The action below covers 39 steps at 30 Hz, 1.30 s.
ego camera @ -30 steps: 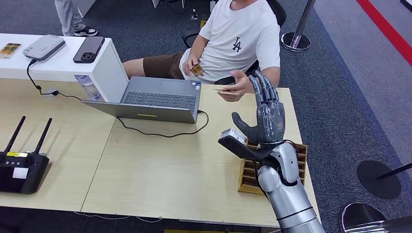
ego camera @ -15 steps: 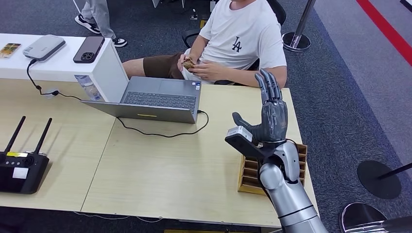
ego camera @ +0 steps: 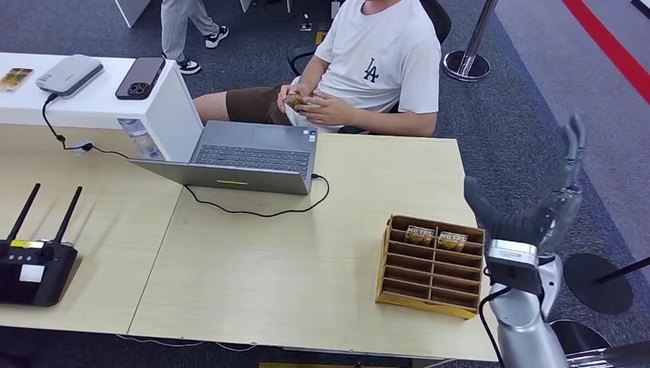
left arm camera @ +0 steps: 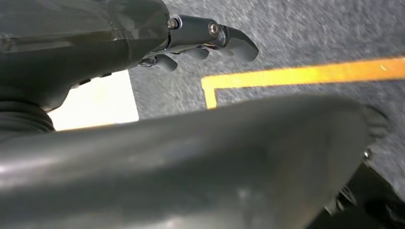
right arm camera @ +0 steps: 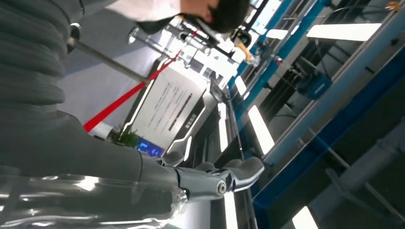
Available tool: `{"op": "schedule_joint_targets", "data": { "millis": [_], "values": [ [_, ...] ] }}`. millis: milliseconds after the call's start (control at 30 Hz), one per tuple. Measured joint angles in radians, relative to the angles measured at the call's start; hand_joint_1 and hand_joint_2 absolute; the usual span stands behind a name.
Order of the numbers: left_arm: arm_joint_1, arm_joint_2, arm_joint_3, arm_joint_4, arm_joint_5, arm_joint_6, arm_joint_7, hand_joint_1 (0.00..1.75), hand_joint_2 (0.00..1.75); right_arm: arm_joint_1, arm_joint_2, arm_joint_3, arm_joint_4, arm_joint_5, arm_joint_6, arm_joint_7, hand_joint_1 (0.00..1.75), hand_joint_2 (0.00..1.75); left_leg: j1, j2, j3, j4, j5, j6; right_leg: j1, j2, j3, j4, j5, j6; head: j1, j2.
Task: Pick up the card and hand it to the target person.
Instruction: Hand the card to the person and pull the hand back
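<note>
**Operator:** Report the state of the right hand [ego camera: 536, 215] and the position of the card [ego camera: 297, 100].

**Technician:** The right hand is standing upright just off the far right edge of the wooden table [ego camera: 306, 261], over the grey carpet; its fingers [ego camera: 571, 153] are spreading wide and pointing upward, the thumb [ego camera: 483, 205] is angling out toward the table, and nothing is resting in the palm. The card is lying well apart from this hand, far forward and to its left; the seated person [ego camera: 379, 65] in the white shirt is holding it in both hands at lap level, behind the open laptop [ego camera: 245, 157].

**Operator:** What is sitting nearest the hand?

**Technician:** A wooden slotted card holder [ego camera: 431, 267] is standing on the table just to the left of the wrist; two cards [ego camera: 435, 238] are showing in its far row; the hand is not touching it. A black cable [ego camera: 260, 211] is running from the laptop across the table, further left of the hand.

**Operator:** And the left hand [left arm camera: 191, 43]?

**Technician:** In the left wrist view it is hanging over grey floor marked with a yellow line [left arm camera: 305, 74]; its fingers are curling slightly and holding nothing that can be seen; whether it is fully apart or closed, I cannot tell.
</note>
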Motion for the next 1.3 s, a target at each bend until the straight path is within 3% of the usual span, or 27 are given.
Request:
{"op": "schedule_joint_targets", "data": {
  "millis": [300,467,633,833,1033,1200,1300],
  "values": [
    [-0.005,-0.017,-0.01,-0.003,-0.016,0.018,-0.014,0.0,0.0,0.157,0.05,-0.33,-0.008,-0.187,0.077,-0.023,0.0,1.75,0.0,-0.001,0.001,-0.001,0.0,0.0,0.0,-0.001,0.001,-0.001,0.0,0.0,0.0,0.0],
    [-0.006,-0.024,-0.021,-0.004,-0.031,0.019,-0.013,0.0,0.0,0.19,0.088,-0.505,0.062,-0.305,0.152,-0.014,0.0,1.75,0.0,0.0,0.001,-0.001,0.0,0.0,0.0,0.0,0.001,-0.001,0.0,0.0,0.0,0.0],
    [-0.01,-0.03,-0.032,-0.007,-0.046,0.022,-0.003,0.0,0.0,0.161,0.14,-0.66,0.18,-0.299,0.198,-0.021,0.0,1.75,0.001,0.001,0.002,-0.002,0.0,0.0,0.001,0.001,0.001,-0.003,0.001,0.0,0.0,0.0],
    [-0.014,-0.029,-0.041,-0.01,-0.058,0.025,0.008,0.0,0.0,0.133,0.215,-0.79,0.289,-0.179,0.168,-0.028,0.0,1.75,0.001,0.002,0.003,-0.002,0.0,-0.001,0.001,0.003,0.001,-0.003,0.001,0.0,0.0,0.0],
    [-0.017,-0.031,-0.048,-0.012,-0.068,0.029,0.014,0.0,0.0,0.085,0.205,-0.893,0.566,-0.074,0.194,-0.044,0.0,1.75,0.002,0.003,0.003,-0.002,0.0,0.0,0.002,0.003,0.002,-0.004,0.002,0.0,0.0,0.0],
    [-0.02,-0.031,-0.056,-0.012,-0.077,0.028,0.012,0.0,0.0,0.039,0.155,-0.949,0.904,0.053,0.167,-0.079,0.0,1.75,0.003,0.004,0.004,-0.003,0.0,0.0,0.003,0.004,0.003,-0.006,0.003,0.0,0.0,0.0],
    [-0.022,-0.03,-0.054,-0.012,-0.076,0.03,0.009,0.0,0.0,0.007,0.112,-0.932,1.134,0.132,0.123,-0.082,0.0,1.75,0.002,0.005,0.003,-0.002,-0.001,0.0,0.002,0.005,0.002,-0.004,0.003,0.0,0.0,0.0]
  ]
}}
